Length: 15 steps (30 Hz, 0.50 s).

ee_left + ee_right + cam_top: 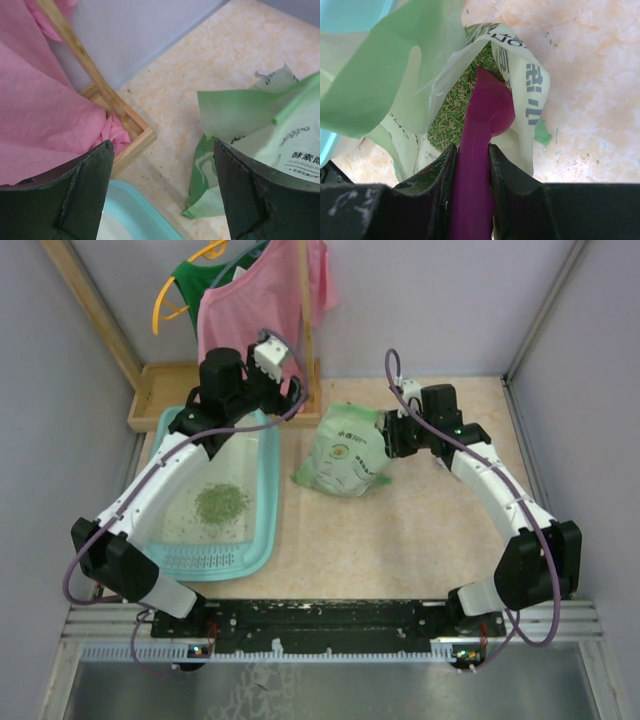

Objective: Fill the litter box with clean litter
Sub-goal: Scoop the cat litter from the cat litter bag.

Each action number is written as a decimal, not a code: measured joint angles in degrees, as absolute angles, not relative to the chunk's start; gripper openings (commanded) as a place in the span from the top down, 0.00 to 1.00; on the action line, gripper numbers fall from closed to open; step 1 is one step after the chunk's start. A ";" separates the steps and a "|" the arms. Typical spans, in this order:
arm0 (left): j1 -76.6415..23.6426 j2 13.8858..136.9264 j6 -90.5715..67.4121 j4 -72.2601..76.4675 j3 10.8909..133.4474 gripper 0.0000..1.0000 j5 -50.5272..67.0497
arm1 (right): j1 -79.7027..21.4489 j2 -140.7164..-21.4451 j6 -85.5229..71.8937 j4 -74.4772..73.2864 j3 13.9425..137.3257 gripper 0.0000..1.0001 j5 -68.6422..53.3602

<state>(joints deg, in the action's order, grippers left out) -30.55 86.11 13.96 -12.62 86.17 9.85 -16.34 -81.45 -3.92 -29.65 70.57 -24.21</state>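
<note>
**Scoop in the bag, a thin heap in the tray**

At the left of the table, the litter box point(270, 502) lies flat with its slotted grille end toward the arms. A small heap of clean litter point(220, 502) sits near the middle of its pale base, with most of the floor bare, so the filling looks far from done. Above the box's far end, close to the wooden tray point(135, 135) and the hanging pink cloth point(260, 300), the left gripper point(162, 145) hangs with its jaws spread wide and nothing between them. Right of the box, the pale green bag point(345, 455) slumps on the tabletop with its mouth gaping. At the bag's right edge, the right gripper point(472, 150) is clamped on the handle of the magenta scoop point(487, 110), whose bowl reaches into the bag's mouth over more green granules point(452, 115).

The litter is loose, light and free-running. No claw could pinch it, so it likely has to travel in the scoop, kept level, or it will scatter on the table. The scoop's handle looks stiff and smooth and may twist in the grip under a full bowl. The bag is soft and floppy, and its thin mouth edge seems the place to hold it open.
</note>
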 measured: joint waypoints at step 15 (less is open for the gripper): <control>-22.72 94.48 6.15 -14.55 94.19 0.21 43.55 | -16.34 -81.25 -3.46 -30.52 70.61 1.00 -24.29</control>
